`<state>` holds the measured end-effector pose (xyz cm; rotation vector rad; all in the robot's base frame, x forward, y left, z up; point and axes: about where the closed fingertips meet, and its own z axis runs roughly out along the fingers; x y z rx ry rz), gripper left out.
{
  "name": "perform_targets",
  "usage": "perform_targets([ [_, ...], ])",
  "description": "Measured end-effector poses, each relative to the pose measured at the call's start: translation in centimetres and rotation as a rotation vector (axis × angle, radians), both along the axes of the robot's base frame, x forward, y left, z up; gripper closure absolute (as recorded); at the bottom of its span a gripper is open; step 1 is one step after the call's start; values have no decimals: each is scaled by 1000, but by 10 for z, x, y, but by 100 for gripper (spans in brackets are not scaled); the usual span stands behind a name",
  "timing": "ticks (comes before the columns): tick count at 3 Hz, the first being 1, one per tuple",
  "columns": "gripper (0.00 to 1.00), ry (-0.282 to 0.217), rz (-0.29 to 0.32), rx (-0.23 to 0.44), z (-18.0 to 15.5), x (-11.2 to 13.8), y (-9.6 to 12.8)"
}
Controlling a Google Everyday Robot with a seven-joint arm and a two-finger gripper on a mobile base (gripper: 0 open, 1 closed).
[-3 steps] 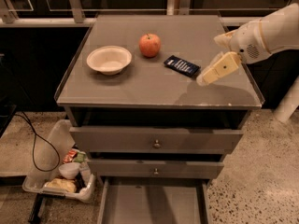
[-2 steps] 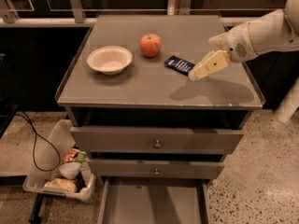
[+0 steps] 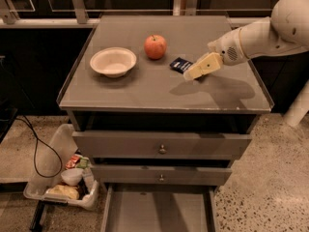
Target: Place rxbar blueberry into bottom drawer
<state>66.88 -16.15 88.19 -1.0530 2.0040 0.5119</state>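
Observation:
The rxbar blueberry (image 3: 180, 64) is a small dark navy bar lying flat on the grey cabinet top, just right of the red-orange apple (image 3: 155, 47). My gripper (image 3: 189, 75) reaches in from the right on a white arm and hangs over the bar's right end, hiding part of it. The bottom drawer (image 3: 158, 211) is pulled out below the two upper drawers, a shallow grey tray with a bare floor.
A white bowl (image 3: 113, 62) sits on the left of the cabinet top (image 3: 145, 88). The two upper drawers (image 3: 162, 145) are closed. A clear bin (image 3: 63, 178) of clutter and a black cable (image 3: 38, 149) lie on the floor at the left.
My gripper has moved left and a little forward along the cabinet top, from right of the bar to over its right end. The bar, apple and bowl have not moved.

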Motion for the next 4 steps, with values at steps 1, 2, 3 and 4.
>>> perform_targets([
  [1,0,7,-25,-42,-19,11,2],
  [2,0,21,-43,-92,-43,29,3],
  [3,0,30,-45,-94,-50,34,3],
  [4,19,30,-45,-94,-50,34,3],
])
